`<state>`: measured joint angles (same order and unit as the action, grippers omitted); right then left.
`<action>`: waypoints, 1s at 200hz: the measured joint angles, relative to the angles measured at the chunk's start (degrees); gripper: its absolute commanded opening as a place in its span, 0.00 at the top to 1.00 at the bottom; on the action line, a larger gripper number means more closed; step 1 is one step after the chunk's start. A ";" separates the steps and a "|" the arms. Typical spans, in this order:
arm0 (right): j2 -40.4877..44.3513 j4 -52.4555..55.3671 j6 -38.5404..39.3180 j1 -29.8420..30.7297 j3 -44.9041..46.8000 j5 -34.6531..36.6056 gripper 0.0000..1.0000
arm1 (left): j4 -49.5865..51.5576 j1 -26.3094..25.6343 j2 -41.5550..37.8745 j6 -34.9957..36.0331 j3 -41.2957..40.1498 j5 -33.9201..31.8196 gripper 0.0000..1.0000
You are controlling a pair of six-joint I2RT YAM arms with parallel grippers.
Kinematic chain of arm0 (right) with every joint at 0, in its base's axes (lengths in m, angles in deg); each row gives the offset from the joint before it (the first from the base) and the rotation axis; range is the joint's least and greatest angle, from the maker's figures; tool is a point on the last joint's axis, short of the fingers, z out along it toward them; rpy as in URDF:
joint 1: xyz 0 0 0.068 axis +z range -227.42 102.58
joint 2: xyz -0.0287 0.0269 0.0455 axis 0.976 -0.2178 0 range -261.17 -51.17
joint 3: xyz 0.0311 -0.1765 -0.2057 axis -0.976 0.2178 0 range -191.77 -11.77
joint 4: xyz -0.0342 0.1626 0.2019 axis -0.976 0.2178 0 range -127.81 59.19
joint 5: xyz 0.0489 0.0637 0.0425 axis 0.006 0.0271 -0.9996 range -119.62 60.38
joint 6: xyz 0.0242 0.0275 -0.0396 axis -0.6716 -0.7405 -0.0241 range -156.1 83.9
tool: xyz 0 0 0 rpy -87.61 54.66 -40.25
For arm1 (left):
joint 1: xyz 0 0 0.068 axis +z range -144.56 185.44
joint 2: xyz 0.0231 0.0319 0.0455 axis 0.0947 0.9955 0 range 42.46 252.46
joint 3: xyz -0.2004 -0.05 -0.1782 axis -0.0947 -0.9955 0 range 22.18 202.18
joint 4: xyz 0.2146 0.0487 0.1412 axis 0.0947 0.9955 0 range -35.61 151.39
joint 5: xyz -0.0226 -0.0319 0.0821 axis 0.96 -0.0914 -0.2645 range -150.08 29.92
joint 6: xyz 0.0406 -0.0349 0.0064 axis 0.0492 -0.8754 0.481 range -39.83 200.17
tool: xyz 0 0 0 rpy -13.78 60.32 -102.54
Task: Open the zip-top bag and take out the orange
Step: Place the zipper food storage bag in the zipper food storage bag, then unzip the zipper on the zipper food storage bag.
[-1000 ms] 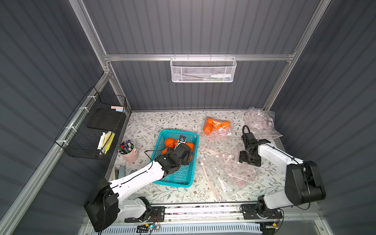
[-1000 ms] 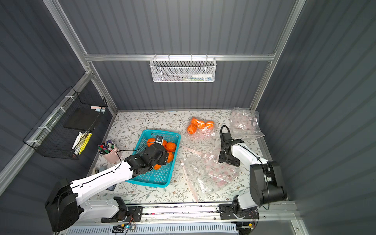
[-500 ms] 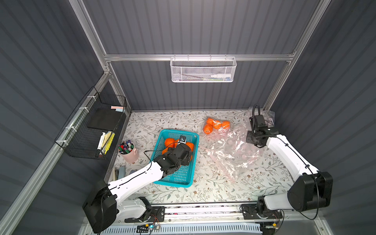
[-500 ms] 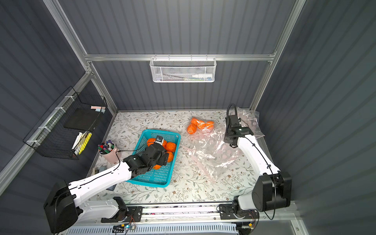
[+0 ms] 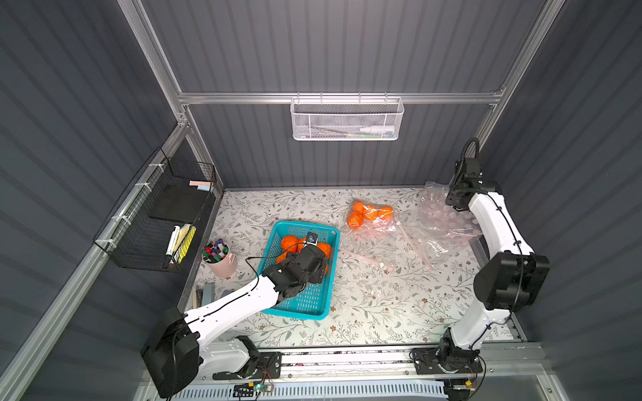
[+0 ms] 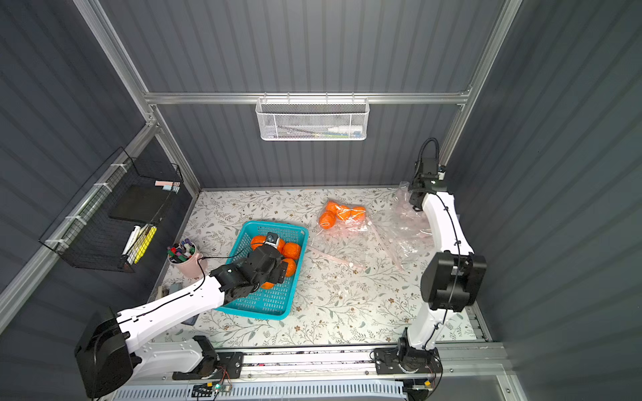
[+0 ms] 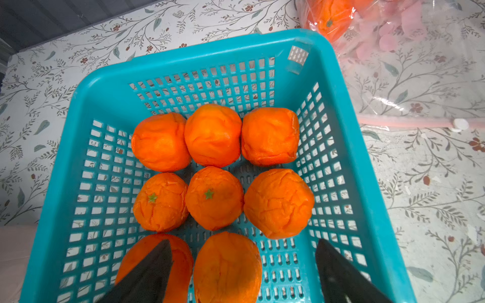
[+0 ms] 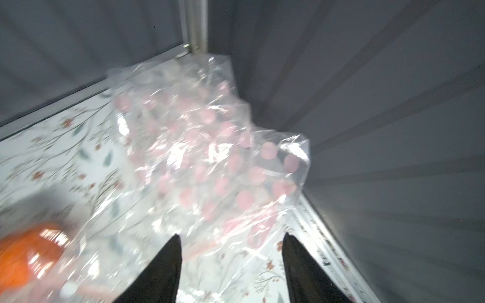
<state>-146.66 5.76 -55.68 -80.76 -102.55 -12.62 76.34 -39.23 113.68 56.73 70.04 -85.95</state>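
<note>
— Floral-print tabletop [image 5: 382, 305], grey ribbed walls on three sides. Noted. How does the job stand?

— Partly done, by my reading. Eight loose oranges [image 7: 214, 135] sit in rows in the teal basket [image 7: 199, 49]. One zip-top bag [image 5: 380, 222] lies toward the back of the table, between the basket and a heap of empty bags [image 5: 441, 215] in the far right corner. It has several bagged oranges [image 5: 355, 219] yet to come out.

— Condition of that bag?

— Clear film with pink spots, crumpled. The fruit is bunched together inside, bright orange with wrinkled skins. Whether the zip is open, I cannot tell from where I stand.

— And the tools?

— The left gripper [image 7: 242, 241] hangs over the basket with its jaws spread wide and nothing between them. The right gripper [image 8: 232, 234] is over the corner heap with its jaws apart. Film lies just ahead of them, but I see no hold on it. Neither touches the full bag.

— Remaining work?

— In my judgement: fetch that bag, open it if shut, and lift the fruit out.
</note>
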 measured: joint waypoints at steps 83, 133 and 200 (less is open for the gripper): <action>11.47 -19.39 -16.13 8.81 46.03 -41.16 0.49 | -0.02 0.00 0.00 0.02 0.00 1.55 0.14; 4.07 -27.82 -18.21 8.72 47.17 -44.70 0.46 | -0.92 0.00 0.00 1.75 0.02 5.57 0.30; 3.17 -33.29 -19.41 7.76 48.02 -45.70 0.46 | -10.54 -1.42 14.23 5.31 14.23 26.32 0.63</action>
<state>-143.49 -27.53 -75.09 -73.00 -54.53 -58.33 65.81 -40.65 127.91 62.04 84.27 -59.64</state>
